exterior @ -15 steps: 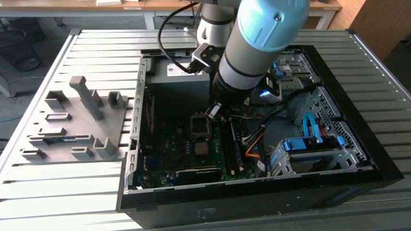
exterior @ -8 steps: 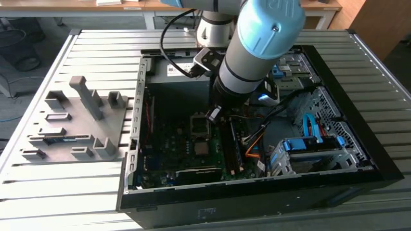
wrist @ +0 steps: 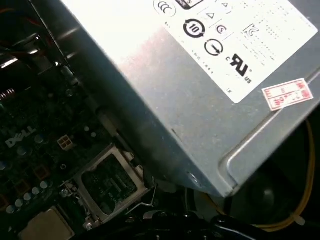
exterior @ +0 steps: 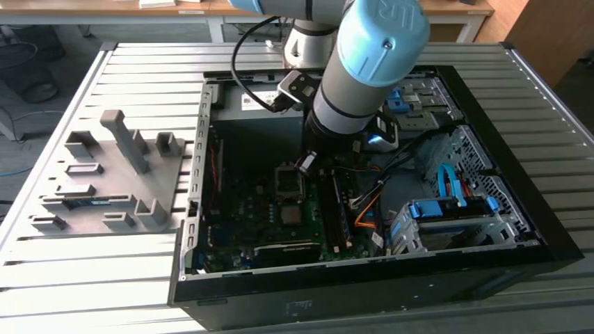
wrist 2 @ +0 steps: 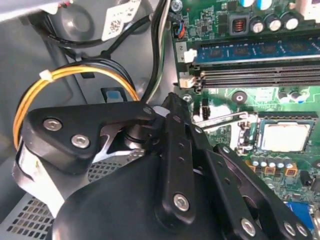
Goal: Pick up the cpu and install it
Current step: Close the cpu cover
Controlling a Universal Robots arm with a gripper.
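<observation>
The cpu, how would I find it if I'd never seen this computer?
Look inside the open black computer case at the green motherboard on its floor. Beside the long memory slots sits a metal-framed socket, and the cpu lies in it. It is the one flat, pale silver square among green board and black parts.

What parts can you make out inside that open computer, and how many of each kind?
cpu: 1
memory stick: 1
power-supply box: 1
yellow-orange cable bundle: 1
Total: 4
</observation>
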